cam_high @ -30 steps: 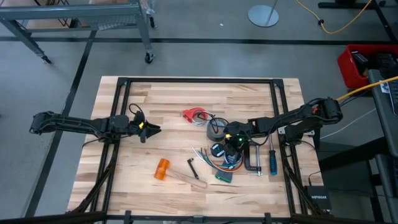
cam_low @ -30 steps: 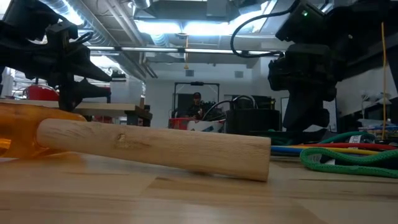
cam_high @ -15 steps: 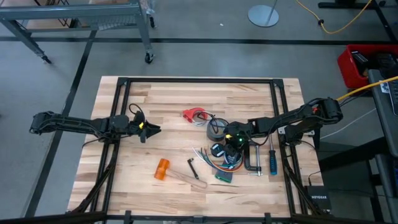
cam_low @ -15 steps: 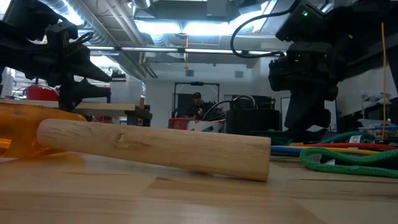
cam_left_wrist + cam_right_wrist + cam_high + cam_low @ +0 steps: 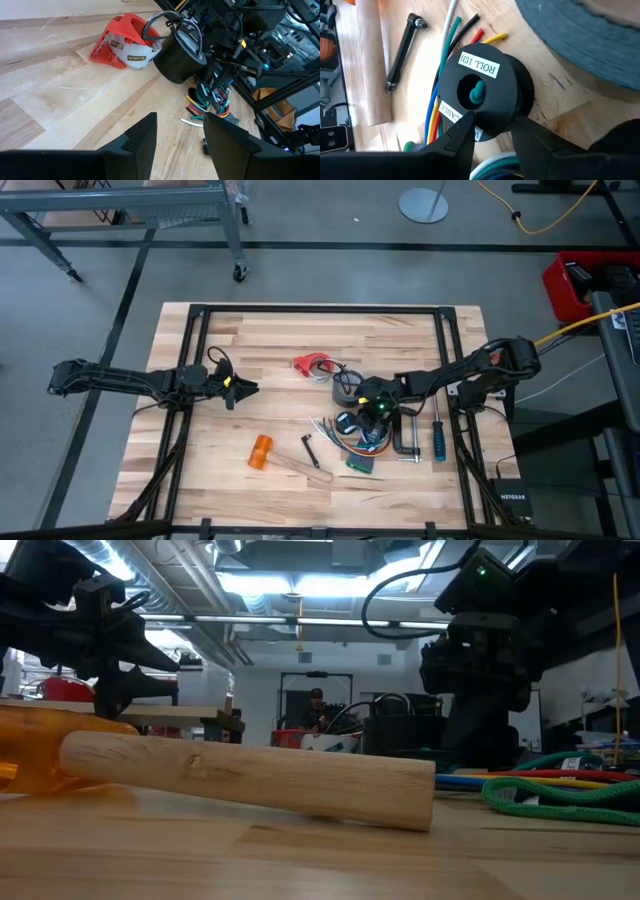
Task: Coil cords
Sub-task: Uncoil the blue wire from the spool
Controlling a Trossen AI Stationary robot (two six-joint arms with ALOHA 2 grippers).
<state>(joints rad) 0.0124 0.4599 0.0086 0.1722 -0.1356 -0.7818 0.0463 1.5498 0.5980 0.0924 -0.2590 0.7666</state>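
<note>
Your right gripper (image 5: 490,132), fingers spread, hovers just over the small black round cable spool (image 5: 482,90) near the tabletop's middle; your open left gripper (image 5: 240,388) waits well apart.

Grey tape roll (image 5: 347,387), orange-headed wooden mallet (image 5: 262,452), black clamp (image 5: 406,436), blue-handled screwdriver (image 5: 437,439), red tape dispenser (image 5: 311,365)

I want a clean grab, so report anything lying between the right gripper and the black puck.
Nothing visible does. The right gripper sits right at the black puck; coloured wires lie beside it, the grey tape roll off to one side.
</note>
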